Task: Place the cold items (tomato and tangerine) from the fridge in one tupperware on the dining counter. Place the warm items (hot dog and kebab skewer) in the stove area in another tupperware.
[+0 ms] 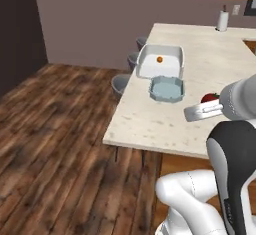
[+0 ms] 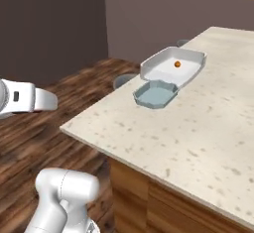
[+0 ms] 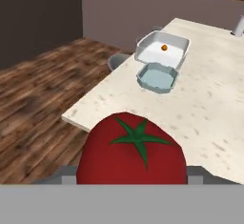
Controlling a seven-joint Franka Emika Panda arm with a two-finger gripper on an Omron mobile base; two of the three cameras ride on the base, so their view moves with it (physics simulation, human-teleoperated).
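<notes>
**Red tomato in the gripper, tangerine in the white tray**

Beige speckled stone forms the dining counter (image 1: 200, 114), seen from the left base view with brown wood floor to its left. On it stands the large white rectangular tupperware (image 1: 172, 54), and the small orange tangerine (image 1: 159, 59) lies inside. Just in front of it, touching or nearly so, sits the shallow pale teal octagonal container (image 1: 166, 89). At the right edge the white arm reaches over the counter, and a sliver of the tomato (image 1: 210, 98) shows just beyond the hand. A paper towel roll (image 1: 222, 21) stands upright at the counter's far end. No writing can be read anywhere.

From the right base view, the white tray (image 2: 154, 66) with the tangerine (image 2: 177, 64) and the teal container (image 2: 156, 94) sit near the counter's (image 2: 198, 138) left edge, the teal one in front.

In the hand view, the tomato (image 3: 131, 151) with its green star-shaped stem fills the lower middle, pinched in the gripper (image 3: 131, 175), whose grey pads show at either side of it. Beyond lie the teal container (image 3: 157, 77), the white tray (image 3: 147, 44) and the tangerine (image 3: 164, 48).
</notes>
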